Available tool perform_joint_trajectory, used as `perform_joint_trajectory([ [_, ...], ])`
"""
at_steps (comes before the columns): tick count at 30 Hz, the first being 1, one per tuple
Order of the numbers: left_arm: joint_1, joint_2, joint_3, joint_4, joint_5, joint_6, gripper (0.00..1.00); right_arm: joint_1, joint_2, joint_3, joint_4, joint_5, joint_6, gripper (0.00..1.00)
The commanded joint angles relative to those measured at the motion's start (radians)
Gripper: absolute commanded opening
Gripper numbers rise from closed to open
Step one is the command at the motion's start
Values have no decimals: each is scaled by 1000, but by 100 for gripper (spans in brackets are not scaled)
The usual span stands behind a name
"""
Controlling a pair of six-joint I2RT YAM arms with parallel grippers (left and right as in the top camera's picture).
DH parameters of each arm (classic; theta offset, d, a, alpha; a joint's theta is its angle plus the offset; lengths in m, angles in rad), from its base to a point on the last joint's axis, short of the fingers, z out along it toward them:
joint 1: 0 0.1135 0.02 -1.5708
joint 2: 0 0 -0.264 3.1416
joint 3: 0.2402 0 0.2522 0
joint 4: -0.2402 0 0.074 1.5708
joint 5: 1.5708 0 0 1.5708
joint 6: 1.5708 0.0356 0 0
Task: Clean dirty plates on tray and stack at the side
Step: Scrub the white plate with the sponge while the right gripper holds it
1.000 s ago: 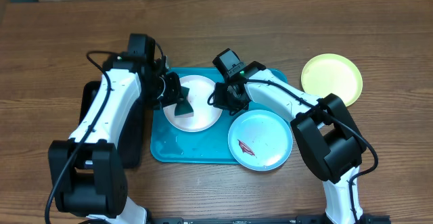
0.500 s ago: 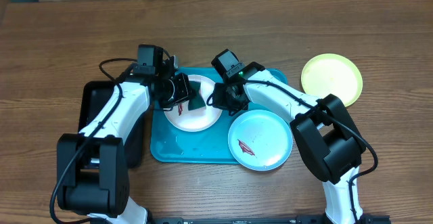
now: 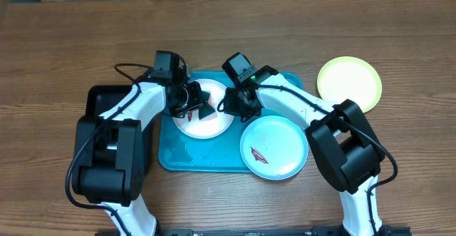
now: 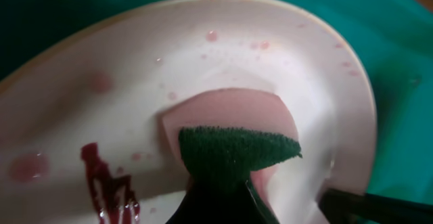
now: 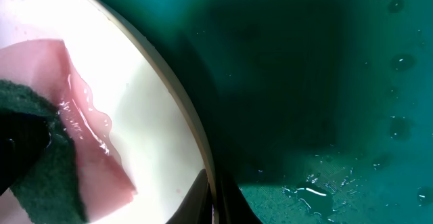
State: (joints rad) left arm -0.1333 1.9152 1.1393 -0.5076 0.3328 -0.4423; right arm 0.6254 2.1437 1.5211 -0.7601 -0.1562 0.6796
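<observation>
Wooden bench (image 3: pixel 228 29) carries the turquoise tray (image 3: pixel 206 163), and the white plate (image 3: pixel 214 127) lies on it, directly under both jaws. The left jaws are clamped on a sponge (image 4: pixel 237 149), pink with a dark green scouring side, and press it on the plate. The right jaws are together on the plate's rim, on the side opposite the left jaws; we judge this from the wrist view.

To do this step well, we think the right jaws must keep the rim steady. The left jaws should then drag the sponge flat, in short strokes, over the red smear (image 4: pixel 101 183). It lies just beside them and is not yet wiped.

The mint plate (image 3: pixel 274 147), also smeared, waits near the right jaws. The yellow-green plate (image 3: pixel 349 83) rests well apart from both jaws, off the tray.

Compared with one second ago, the sponge has moved across the plate toward the right jaws and the left arm has swung inward. The right jaws and all three plates have not moved.
</observation>
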Motion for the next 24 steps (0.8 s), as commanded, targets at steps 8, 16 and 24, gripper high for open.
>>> perform_joint_trajectory([
  [8,8,-23,72,-209,-504,16,4,-4,26,-30,-16,97,-6,4],
  [16,7,-73,253,-305,-336,16,4,-4,26,-30,-16,97,-6,4],
  [24,-16,-64,187,-148,7,-32,4,-4,26,-30,-12,114,-6,4],
])
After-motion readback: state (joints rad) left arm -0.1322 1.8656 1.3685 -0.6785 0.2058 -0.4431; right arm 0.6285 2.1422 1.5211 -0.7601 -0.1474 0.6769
